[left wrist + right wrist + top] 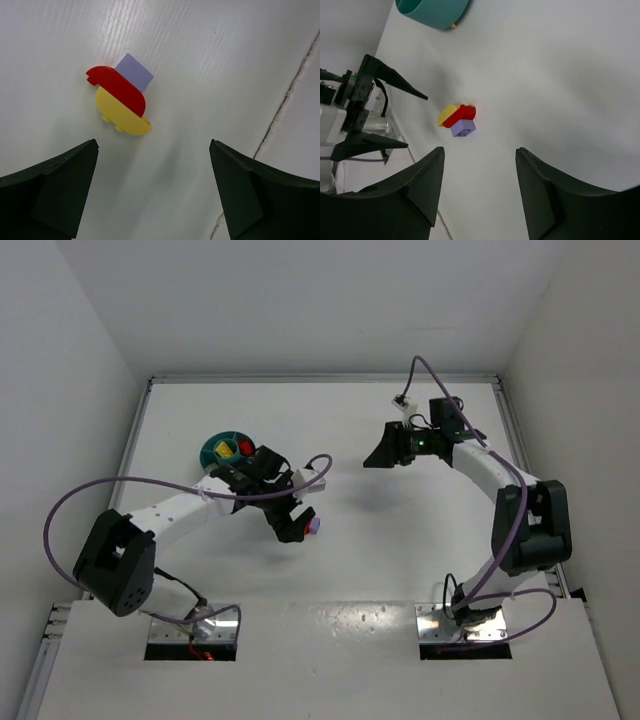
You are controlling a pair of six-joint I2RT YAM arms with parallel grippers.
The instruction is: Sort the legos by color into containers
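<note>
The table (360, 540) is plain white, with faint ribbed streaks in the left wrist view. Toward its far left corner the bowl (207, 453) is teal, with a yellow piece (224, 449) and a red piece (244, 450) showing inside. Nearer the table's middle lies a joined cluster: a red lego (119, 90), a yellow lego (120, 117) and a lilac lego (136, 72). The left gripper (153, 145) and right gripper (480, 152) have dark, nearly black fingers. The arms (170, 510) are white with black joints, and the cables (62, 508) are purple.
</note>
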